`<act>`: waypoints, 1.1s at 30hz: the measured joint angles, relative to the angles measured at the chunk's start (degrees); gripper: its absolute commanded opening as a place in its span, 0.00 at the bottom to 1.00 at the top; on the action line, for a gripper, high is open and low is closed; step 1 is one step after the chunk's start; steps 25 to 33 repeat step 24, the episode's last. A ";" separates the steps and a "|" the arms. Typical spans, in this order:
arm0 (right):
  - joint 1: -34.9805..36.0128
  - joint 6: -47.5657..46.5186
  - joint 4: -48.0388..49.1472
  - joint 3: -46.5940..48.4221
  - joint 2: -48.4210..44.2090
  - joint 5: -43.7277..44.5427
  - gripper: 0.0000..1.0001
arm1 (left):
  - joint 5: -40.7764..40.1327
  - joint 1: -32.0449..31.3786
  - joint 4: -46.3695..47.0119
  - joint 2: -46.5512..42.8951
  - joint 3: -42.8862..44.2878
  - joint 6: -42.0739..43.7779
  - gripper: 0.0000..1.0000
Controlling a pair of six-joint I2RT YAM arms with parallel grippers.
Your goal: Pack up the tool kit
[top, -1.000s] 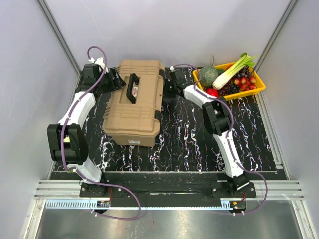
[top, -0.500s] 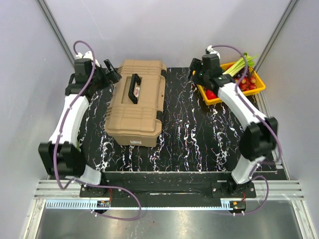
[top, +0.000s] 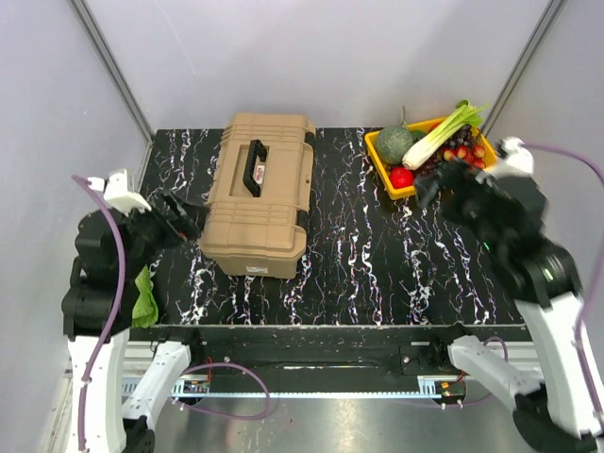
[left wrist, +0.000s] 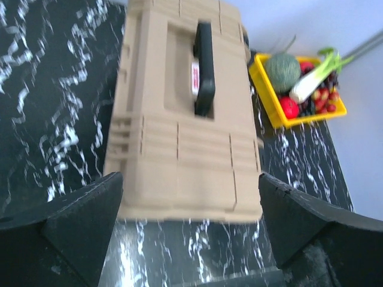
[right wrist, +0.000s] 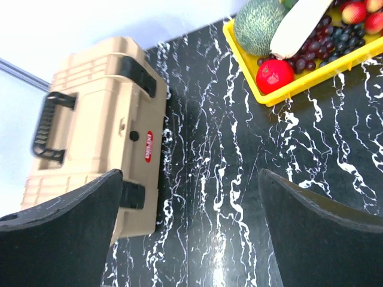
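Note:
The tool kit (top: 257, 189) is a tan hard case with a ribbed lid, lying closed on the black marbled table, left of centre. Its black handle (top: 252, 166) stands up from the lid. My left gripper (top: 183, 217) hovers open just left of the case's near corner, touching nothing. In the left wrist view the case (left wrist: 179, 131) fills the space ahead of the open gripper (left wrist: 191, 230). My right gripper (top: 440, 185) is raised and open near the yellow tray, far from the case. In the right wrist view the case (right wrist: 90, 131) lies to the left, and the open gripper (right wrist: 191, 233) holds nothing.
A yellow tray (top: 492, 171) of vegetables and fruit stands at the back right, also seen as the tray (right wrist: 302, 76) in the right wrist view. A green leafy thing (top: 143, 298) lies at the table's left near edge under the left arm. Grey walls close in on both sides.
Both arms have pulled back from the case's sides and risen. Both grippers have opened. The case has not moved and stays closed.

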 measured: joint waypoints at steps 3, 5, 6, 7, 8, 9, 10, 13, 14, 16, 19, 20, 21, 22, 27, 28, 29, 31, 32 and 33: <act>0.00 -0.02 -4.00 -1.01 -11.32 0.07 1.00 | 0.63 -1.99 -5.11 -4.42 -3.17 -1.95 0.99; 0.00 0.00 -5.51 -0.87 -17.46 0.20 0.99 | 1.07 -2.49 -8.09 -7.19 -5.64 -3.37 0.99; 0.00 0.00 -6.36 -0.72 -19.91 0.31 0.99 | 1.05 -2.73 -10.05 -8.76 -6.56 -4.17 0.99; 0.00 0.04 -7.39 -0.50 -21.68 0.61 0.99 | 1.01 -2.91 -11.80 -10.16 -6.95 -4.85 0.99; 0.00 0.09 -8.17 -0.28 -22.75 1.05 0.99 | 0.83 -3.15 -13.14 -11.23 -6.95 -5.29 0.99; 0.00 0.15 -9.42 0.02 -23.69 1.57 0.99 | 0.39 -3.56 -14.43 -12.57 -6.67 -5.77 0.99; 0.00 0.22 -10.29 0.24 -24.15 1.90 0.99 | 0.00 -3.87 -15.61 -13.33 -6.10 -6.12 0.99; 0.00 0.52 -13.00 0.68 -24.65 3.56 1.00 | -0.92 -4.94 -17.86 -14.19 -3.58 -6.51 0.99; 0.00 0.57 -13.79 0.68 -24.65 4.37 0.99 | -1.27 -5.22 -18.36 -14.29 -2.75 -6.56 0.99; 0.00 0.74 -15.13 0.70 -24.65 5.31 1.00 | -2.10 -5.81 -19.12 -14.60 -1.60 -6.58 0.99; 0.00 1.22 -16.17 0.66 -24.96 6.03 0.99 | -4.02 -6.64 -20.59 -14.84 0.15 -6.49 0.99; 0.00 1.46 -16.37 0.63 -25.22 6.14 0.99 | -4.72 -6.91 -21.14 -14.88 0.72 -6.45 0.99; 0.00 1.68 -16.46 0.57 -25.55 6.21 1.00 | -5.29 -7.13 -21.51 -14.88 1.18 -6.43 0.99; 0.00 1.92 -16.63 0.52 -25.92 6.25 0.99 | -5.90 -7.41 -21.94 -14.88 1.70 -6.38 0.99; 0.00 2.29 -16.87 0.48 -26.58 6.56 0.99 | -6.88 -7.85 -22.45 -14.88 2.40 -6.34 0.99; 0.00 2.29 -16.87 0.48 -26.58 6.56 0.99 | -6.88 -7.85 -22.45 -14.88 2.40 -6.34 0.99; 0.00 2.29 -16.87 0.48 -26.58 6.56 0.99 | -6.88 -7.85 -22.45 -14.88 2.40 -6.34 0.99; 0.00 2.29 -16.87 0.48 -26.58 6.56 0.99 | -6.88 -7.85 -22.45 -14.88 2.40 -6.34 0.99; 0.00 2.29 -16.87 0.48 -26.58 6.56 0.99 | -6.88 -7.85 -22.45 -14.88 2.40 -6.34 0.99; 0.00 2.29 -16.87 0.48 -26.58 6.56 0.99 | -6.88 -7.85 -22.45 -14.88 2.40 -6.34 0.99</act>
